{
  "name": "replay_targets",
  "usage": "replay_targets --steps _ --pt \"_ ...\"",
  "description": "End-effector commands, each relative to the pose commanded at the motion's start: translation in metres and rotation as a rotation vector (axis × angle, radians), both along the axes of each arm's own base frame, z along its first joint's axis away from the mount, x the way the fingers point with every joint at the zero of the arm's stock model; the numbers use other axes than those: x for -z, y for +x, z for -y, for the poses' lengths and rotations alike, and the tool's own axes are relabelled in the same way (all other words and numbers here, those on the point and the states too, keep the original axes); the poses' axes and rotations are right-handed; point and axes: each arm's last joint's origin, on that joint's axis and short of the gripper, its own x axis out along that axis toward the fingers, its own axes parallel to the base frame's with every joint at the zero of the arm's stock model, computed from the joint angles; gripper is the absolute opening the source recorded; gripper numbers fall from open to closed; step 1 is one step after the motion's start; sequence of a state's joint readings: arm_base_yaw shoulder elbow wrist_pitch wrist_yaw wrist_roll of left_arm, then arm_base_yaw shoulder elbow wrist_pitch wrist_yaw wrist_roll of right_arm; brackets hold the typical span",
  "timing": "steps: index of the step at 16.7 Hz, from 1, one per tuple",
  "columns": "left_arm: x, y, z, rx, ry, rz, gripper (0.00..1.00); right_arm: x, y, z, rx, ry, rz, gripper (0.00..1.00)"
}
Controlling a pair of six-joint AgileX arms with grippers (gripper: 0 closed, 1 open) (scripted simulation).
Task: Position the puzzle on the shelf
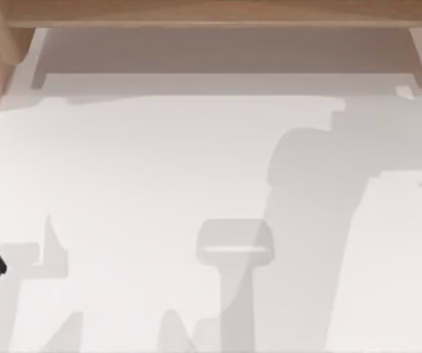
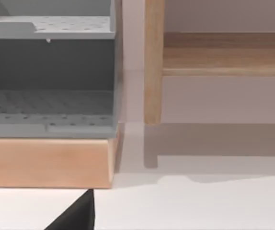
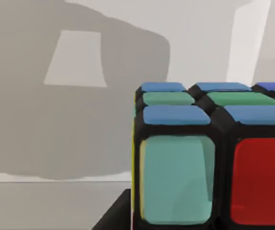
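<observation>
From my right wrist camera the puzzle [image 3: 209, 158] sat close up (its grip I could not tell). The shelf [image 1: 218, 15] ran along the table's [image 1: 159, 162] far edge.

Bright even light, soft grey arm shadows across the white table [image 1: 159, 162] below the shelf [image 1: 211, 13], edges slightly blurred
</observation>
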State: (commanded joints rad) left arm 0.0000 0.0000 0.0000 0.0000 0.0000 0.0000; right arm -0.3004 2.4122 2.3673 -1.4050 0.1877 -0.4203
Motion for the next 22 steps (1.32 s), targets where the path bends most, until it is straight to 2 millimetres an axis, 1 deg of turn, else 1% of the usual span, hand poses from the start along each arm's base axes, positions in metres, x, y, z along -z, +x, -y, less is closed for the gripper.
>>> replay_targets --steps 3,6,8,10,15,17,19,21,22 --pt "0.0 0.0 0.0 0.0 0.0 0.0 1.0 0.004 0.002 0.012 0.004 0.054 0.031 0.0" --pt "0.0 0.0 0.0 0.0 0.0 0.0 1.0 0.015 0.007 0.029 0.052 0.155 0.097 0.0" --pt "0.0 0.0 0.0 0.0 0.0 0.0 1.0 0.024 0.011 0.037 0.085 0.209 0.135 0.0" --pt "0.0 0.0 0.0 0.0 0.0 0.0 1.0 0.027 0.013 0.039 0.096 0.225 0.15 0.0" --pt "0.0 0.0 0.0 0.0 0.0 0.0 1.0 0.024 0.011 0.036 0.096 0.226 0.147 0.0" --pt "0.0 0.0 0.0 0.0 0.0 0.0 1.0 0.011 0.004 0.035 0.108 0.233 0.153 0.0" --pt "0.0 0.0 0.0 0.0 0.0 0.0 1.0 -0.014 -0.008 0.023 0.108 0.243 0.18 0.0" --pt "0.0 0.0 0.0 0.0 0.0 0.0 1.0 -0.046 -0.02 -0.003 0.084 0.254 0.229 0.0" --pt "0.0 0.0 0.0 0.0 0.0 0.0 1.0 -0.06 -0.025 -0.022 0.059 0.261 0.259 0.0"
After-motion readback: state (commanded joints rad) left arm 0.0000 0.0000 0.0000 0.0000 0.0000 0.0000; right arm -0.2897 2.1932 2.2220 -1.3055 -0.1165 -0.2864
